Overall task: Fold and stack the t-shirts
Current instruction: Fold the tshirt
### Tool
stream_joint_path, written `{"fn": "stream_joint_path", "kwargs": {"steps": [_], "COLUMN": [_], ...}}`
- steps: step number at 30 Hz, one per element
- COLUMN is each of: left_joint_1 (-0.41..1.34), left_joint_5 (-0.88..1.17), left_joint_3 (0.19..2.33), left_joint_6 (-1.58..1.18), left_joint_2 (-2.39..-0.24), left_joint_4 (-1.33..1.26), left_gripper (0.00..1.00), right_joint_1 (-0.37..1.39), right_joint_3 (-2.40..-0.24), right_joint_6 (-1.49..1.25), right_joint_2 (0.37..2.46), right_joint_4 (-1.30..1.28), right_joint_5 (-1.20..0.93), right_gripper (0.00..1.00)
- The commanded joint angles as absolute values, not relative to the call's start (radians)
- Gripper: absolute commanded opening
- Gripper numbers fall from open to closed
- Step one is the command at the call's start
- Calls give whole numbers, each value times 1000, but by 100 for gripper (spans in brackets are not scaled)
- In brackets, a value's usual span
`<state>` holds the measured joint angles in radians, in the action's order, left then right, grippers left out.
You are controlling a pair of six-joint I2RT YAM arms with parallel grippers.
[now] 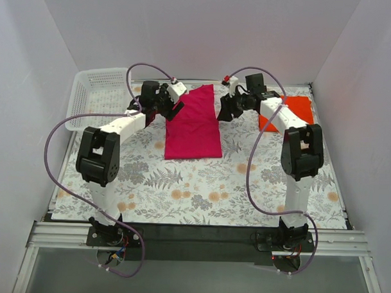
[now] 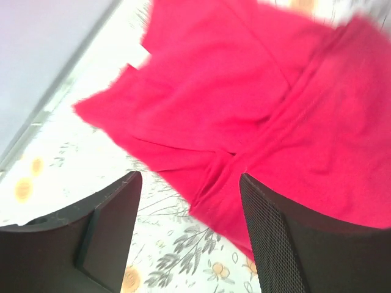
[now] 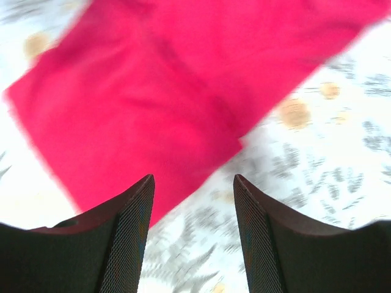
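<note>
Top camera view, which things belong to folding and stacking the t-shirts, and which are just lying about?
For the job: magenta-pink cotton t-shirt, centre; orange-red cotton t-shirt, far right.
Lying about: white plastic mesh basket, far left; floral-print table cover.

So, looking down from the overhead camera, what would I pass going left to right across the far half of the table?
white mesh basket → left end effector → magenta-pink t-shirt → right end effector → orange-red t-shirt

Floral-patterned table (image 1: pixel 194 191), magenta t-shirt (image 1: pixel 195 124), orange-red t-shirt (image 1: pixel 299 108), white basket (image 1: pixel 94 98)
</note>
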<state>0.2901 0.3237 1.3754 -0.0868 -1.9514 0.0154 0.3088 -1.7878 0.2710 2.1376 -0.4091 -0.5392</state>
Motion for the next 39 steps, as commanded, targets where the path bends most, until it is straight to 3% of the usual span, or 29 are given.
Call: {"fn": "stream_joint_path", "kwargs": {"steps": [1,6,12,16,22,26,28,32,33,35,39], "left_joint_1": [293,295,293,293,293,293,291,293,293,293,308], "left_joint_5": [281,284,244,252,189,175,187,221,245,267,311], "left_joint_3": [1367,1246,959,851,893,911,917,916,911,901,853], "left_joint_6": [-181,-575,-1019,-1118,-1178,-1195,-1195,-1198,-1198,-1197,-1195], "left_joint_2": [-1764,-1583,-1523,-1535,-1647,-1710,-1729,-1753,-1747,-1733,-1661], "left_joint_4": [-6,262,338,224,224,224,232,255,256,275,320], "left_gripper": [61,63,60,60,58,52,45,21,9,0,0], "right_joint_1": [295,311,321,327,330,334,334,336,334,334,330], "right_joint_3": [-1637,-1340,-1207,-1154,-1121,-1126,-1121,-1115,-1114,-1109,-1104], "right_joint_6": [440,430,106,-76,-169,-186,-196,-206,-207,-195,-91], "right_joint_2": [1961,1864,1821,1819,1882,1931,1948,1965,1967,1962,1928], "right_joint_4": [-399,-394,-241,-164,-98,-91,-84,-81,-83,-90,-211], "right_joint_5": [-844,-848,-637,-545,-587,-615,-636,-675,-680,-696,-693], "right_gripper": [52,53,59,59,57,55,52,42,35,27,3]}}
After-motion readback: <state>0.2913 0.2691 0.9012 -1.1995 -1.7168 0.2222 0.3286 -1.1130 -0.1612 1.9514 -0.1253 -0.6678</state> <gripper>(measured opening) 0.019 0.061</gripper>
